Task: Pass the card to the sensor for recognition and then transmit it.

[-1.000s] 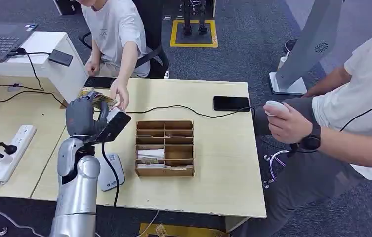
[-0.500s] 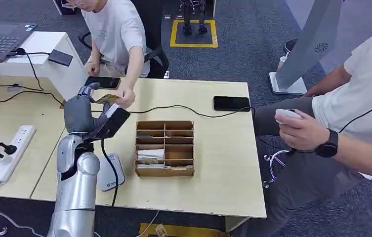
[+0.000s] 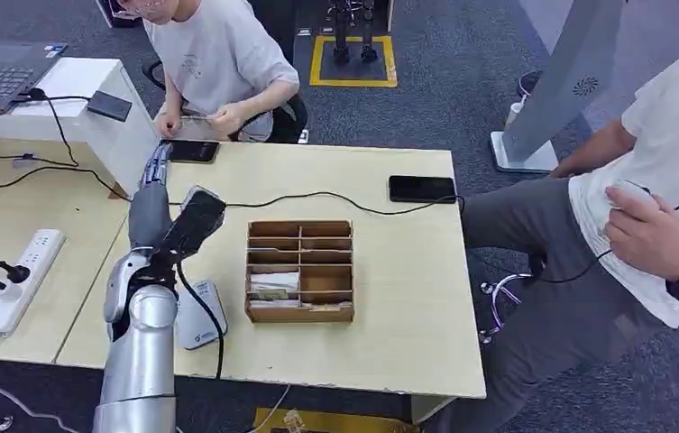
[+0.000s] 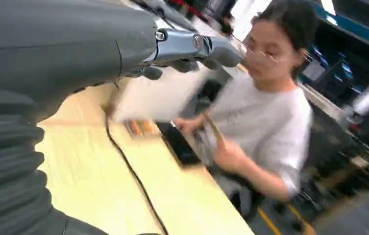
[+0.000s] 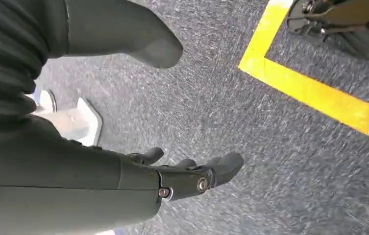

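Counter [image 3: 389,298] of pale wood carries a brown compartment box [image 3: 300,271] at its middle, one white sensor pad [image 3: 198,316] at the near left beside the arm, and two dark phones: one [image 3: 422,188] at the far right, one [image 3: 193,151] at the far left edge. The left hand [image 3: 150,194] is raised over the far left part of the counter, its fingers stretched out toward the seated person [image 3: 218,63] and holding nothing. A black cable [image 3: 317,196] runs across the counter behind the box.

The left wrist view looks past the outstretched fingers [image 4: 192,44] to the same person, who holds the card [image 4: 212,128] edge-on in one hand just beyond the far edge of the counter; motion blur hides the card's face. From the head view the card is too small to make out.

The right wrist view shows the right hand [image 5: 182,171] hanging above grey carpet [image 5: 251,147] crossed by a yellow line [image 5: 300,90]; its fingers are loosely apart and empty.

Two people are present: the seated one at far left and a second [image 3: 669,207] at the right edge. A white power strip [image 3: 24,280] lies on the adjoining counter at left.
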